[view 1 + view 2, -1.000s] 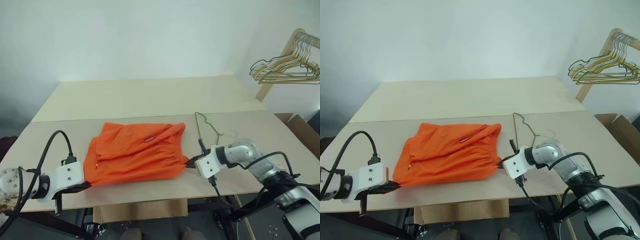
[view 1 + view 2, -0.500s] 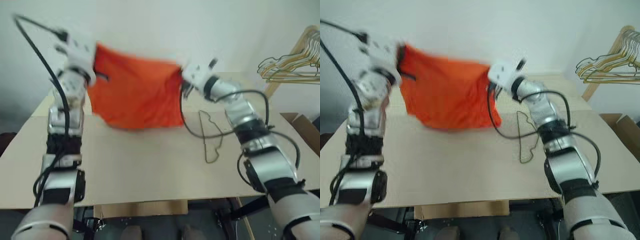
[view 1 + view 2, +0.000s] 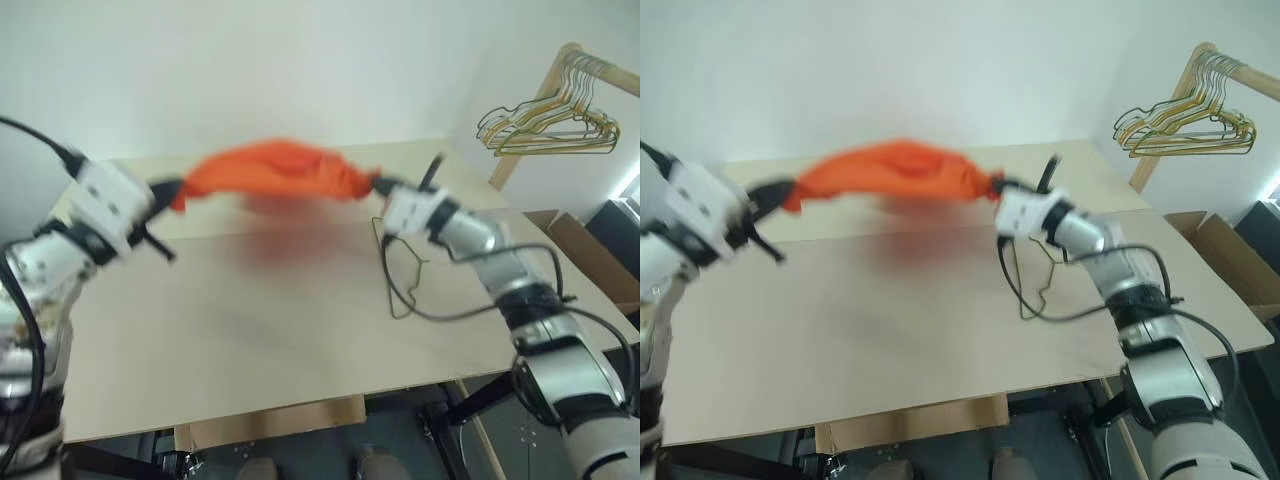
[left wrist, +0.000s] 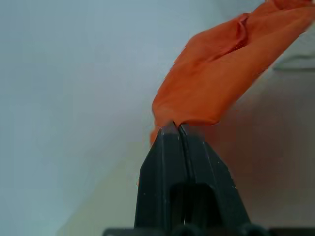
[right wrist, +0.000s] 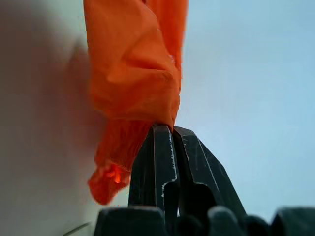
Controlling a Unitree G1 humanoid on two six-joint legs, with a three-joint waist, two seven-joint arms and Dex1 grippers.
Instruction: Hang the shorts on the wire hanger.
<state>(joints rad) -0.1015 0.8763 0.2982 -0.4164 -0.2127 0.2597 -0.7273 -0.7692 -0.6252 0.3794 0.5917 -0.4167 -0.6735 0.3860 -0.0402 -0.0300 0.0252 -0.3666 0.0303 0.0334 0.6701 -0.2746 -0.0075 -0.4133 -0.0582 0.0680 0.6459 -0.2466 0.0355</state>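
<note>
Shorts [image 3: 270, 172] are up in the air above the worktop [image 3: 250, 330], strung between both claws; the step in hand looks like the carry/spread stage, hanging not yet done. Left claw [image 4: 178, 129] is clenched on one end of the orange fabric, right claw [image 5: 170, 130] clenched on the other end, both fingers pinched tight with cloth bunching out past the tips. The wire hanger [image 3: 398, 275] lies flat on the worktop, below and just to the right-claw side of the shorts, not touching them. Next move, as I judge it: lay the shorts down flat on the worktop, left of the hanger; hanging them later probably needs one claw freed to steady or lift the hanger, since both are busy with fabric. Hard to make out: the shorts are blurred and bundled, so waistband, tag and leg openings can't be told apart, nor which edge each claw grips. The hanger's hook end is partly crossed by the right arm's cable. Far from the shorts, a bunch of spare hangers [image 3: 545, 125] hangs on a wooden rack [image 3: 525, 130] beyond the worktop.
</note>
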